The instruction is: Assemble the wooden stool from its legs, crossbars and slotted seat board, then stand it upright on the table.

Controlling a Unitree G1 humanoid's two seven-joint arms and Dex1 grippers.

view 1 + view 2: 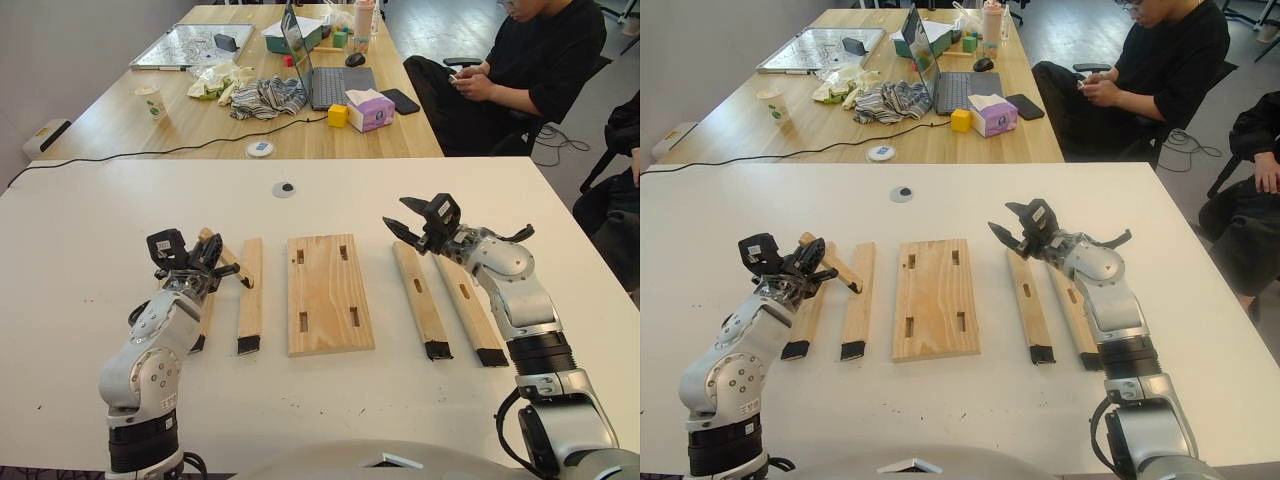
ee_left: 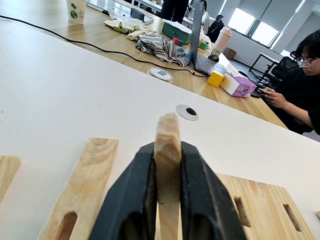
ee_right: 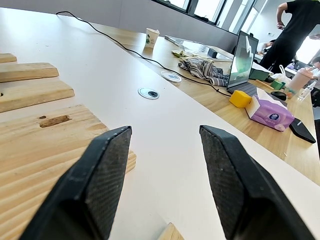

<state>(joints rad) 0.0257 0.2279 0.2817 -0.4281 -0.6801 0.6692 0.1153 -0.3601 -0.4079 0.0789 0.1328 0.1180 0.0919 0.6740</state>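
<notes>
Board (image 1: 330, 295), four slots facing up, lies flat at the middle of the white surface (image 1: 100, 220), long side running from 12 to 6 o'clock. The left legs (image 1: 250, 297) lie side by side at its 9 o'clock and the right legs (image 1: 421, 300) at its 3 o'clock, all roughly parallel to it, dark-capped feet toward 6 o'clock. This spread probably gives each arm its own pair within reach and keeps every slot visible from above. The left pincer (image 1: 220, 262) hangs over the far ends of the left legs, clamped on a crossbar (image 2: 167, 132). It grips the bar across its thin faces, and the free end juts past the fingertips, a hold that would let that end be fed into a leg slot. Whether the bar's other end rests on a leg cannot be told. The right pincer (image 1: 396, 212) hovers just above the 12 o'clock end of the inner right leg, fingers partly open and holding nothing, apparently poised to take that leg. Assembly appears barely begun, with no joint yet made.
</notes>
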